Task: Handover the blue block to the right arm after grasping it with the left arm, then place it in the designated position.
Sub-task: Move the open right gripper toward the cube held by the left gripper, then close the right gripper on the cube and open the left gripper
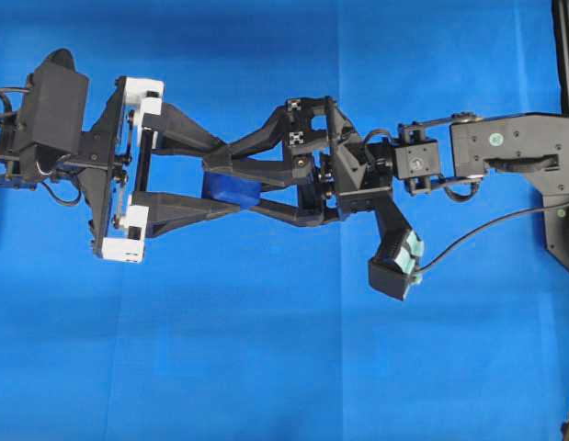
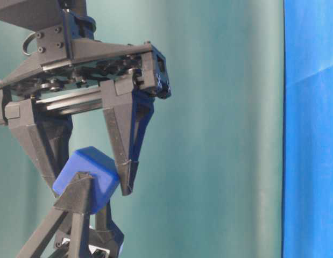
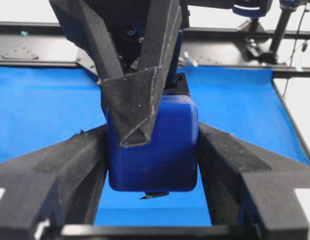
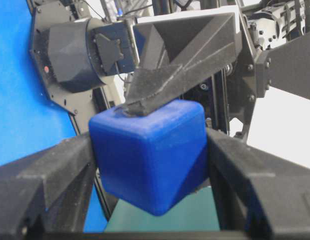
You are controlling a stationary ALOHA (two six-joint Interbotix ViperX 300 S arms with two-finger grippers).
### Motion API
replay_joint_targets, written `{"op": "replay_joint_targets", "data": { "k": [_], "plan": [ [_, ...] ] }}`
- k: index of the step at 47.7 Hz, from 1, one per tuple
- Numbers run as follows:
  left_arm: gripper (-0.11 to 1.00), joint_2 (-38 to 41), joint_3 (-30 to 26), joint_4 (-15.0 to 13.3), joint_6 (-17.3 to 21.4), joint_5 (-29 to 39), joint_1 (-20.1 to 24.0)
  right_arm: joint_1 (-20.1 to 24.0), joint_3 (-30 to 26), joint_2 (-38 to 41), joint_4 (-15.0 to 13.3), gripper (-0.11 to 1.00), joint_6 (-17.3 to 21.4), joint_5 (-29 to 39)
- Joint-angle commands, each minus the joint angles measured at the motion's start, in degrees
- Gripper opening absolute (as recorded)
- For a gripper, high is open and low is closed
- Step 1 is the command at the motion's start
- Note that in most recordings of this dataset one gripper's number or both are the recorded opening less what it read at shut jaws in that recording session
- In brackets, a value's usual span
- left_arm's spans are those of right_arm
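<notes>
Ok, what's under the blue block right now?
Nothing supports the blue block: it hangs above the blue cloth, pinched between the left gripper and right gripper. Cloth directly beneath is hidden overhead.

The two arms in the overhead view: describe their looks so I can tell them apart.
Both are black with long pointed fingers. The left gripper has white brackets at the finger bases and black cables behind. The right gripper carries checkered marker squares, a pale mint-green piece and a thin black cable.
</notes>
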Motion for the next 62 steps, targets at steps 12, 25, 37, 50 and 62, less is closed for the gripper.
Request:
{"op": "replay_joint_targets", "data": {
  "k": [12, 25, 37, 50, 62],
  "plan": [
    [0.93, -0.4, -1.7, 0.2, -0.4, -1.4, 0.1, 0.4, -1.1, -1.6, 0.4, 0.49, 0.4, 1.8],
    [0.93, -0.8, -1.1, 0.2, -0.4, -1.2, -0.4, 0.6, 3.6, -7.8, 0.8, 0.49, 1.9, 5.4],
    [0.93, -0.8, -1.1, 0.2, -0.4, -0.8, -0.5, 1.3, 10.6, -17.1, 0.7, 0.49, 2.6, 10.5],
    [0.93, -0.8, -1.2, 0.2, -0.7, -0.8, -0.5, 2.7, 14.9, -25.0, 0.8, 0.49, 2.6, 18.4],
    [0.93, -0.4, -1.6, 0.2, -1.1, -0.8, -0.9, 3.5, 15.7, -27.2, 0.8, 0.49, 2.6, 22.2]
  ]
}}
